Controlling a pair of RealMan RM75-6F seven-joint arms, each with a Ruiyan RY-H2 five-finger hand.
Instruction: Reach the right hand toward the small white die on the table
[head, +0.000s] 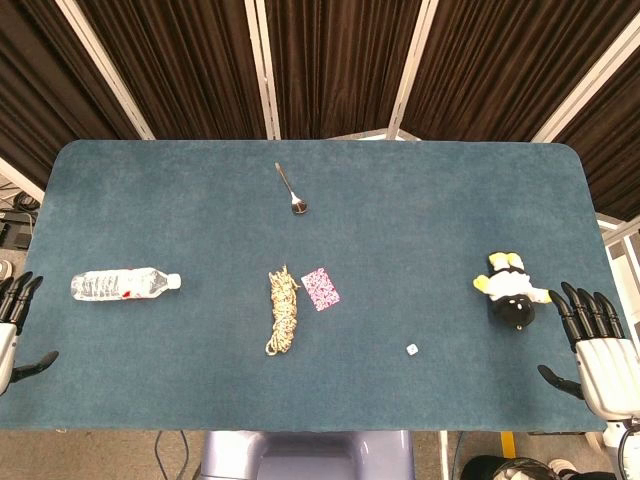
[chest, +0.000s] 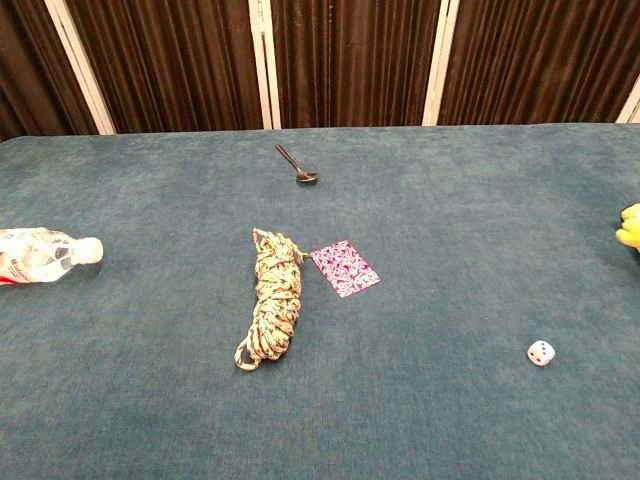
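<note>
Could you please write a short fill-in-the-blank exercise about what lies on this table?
1. The water bottle lies on its ____.
2. The patterned card lies next to the coiled ____.
3. The right robot hand holds ____.
4. The thing farthest from the robot is the ____.

Missing words: side; rope; nothing; spoon.

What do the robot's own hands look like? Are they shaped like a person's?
Quite like a person's. The right hand has slim black fingers and a black thumb on a pale grey-white palm shell with small dark dots. The left hand shows the same black fingers and light palm, half cut off by the picture's edge. A black cable is visible at the right wrist, and the arms themselves lie out of view.
</note>
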